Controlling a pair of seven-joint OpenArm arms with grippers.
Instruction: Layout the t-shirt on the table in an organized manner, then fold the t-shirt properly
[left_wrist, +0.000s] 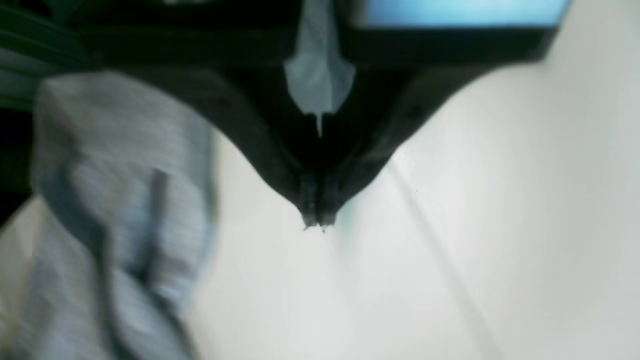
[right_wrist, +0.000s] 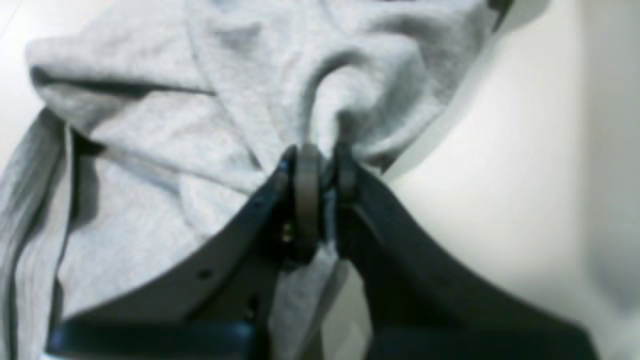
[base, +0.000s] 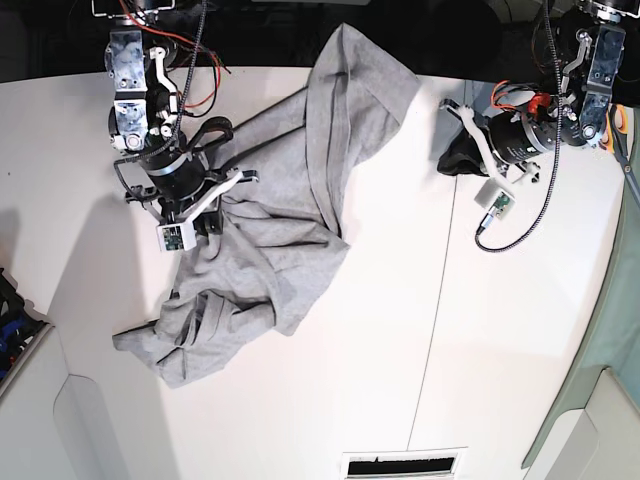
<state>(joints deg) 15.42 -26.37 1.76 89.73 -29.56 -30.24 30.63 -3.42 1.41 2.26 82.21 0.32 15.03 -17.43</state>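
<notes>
The light grey t-shirt (base: 285, 235) lies crumpled on the left half of the white table (base: 400, 340), one part stretching toward the far edge. My right gripper (base: 222, 205) sits at the shirt's left side, and in the right wrist view that gripper (right_wrist: 322, 160) is shut on a bunched fold of the t-shirt (right_wrist: 190, 125). My left gripper (base: 458, 158) hovers at the far right, apart from the shirt. In the left wrist view it (left_wrist: 317, 222) is shut with nothing between its tips, above the bare table (left_wrist: 475, 225), with the t-shirt (left_wrist: 125, 200) blurred off to the left.
A thin dark seam (base: 434, 300) runs front to back across the table. A vent slot (base: 400, 465) sits at the near edge. A green cloth (base: 600, 350) hangs along the right side. Cables (base: 520, 225) trail by the left arm.
</notes>
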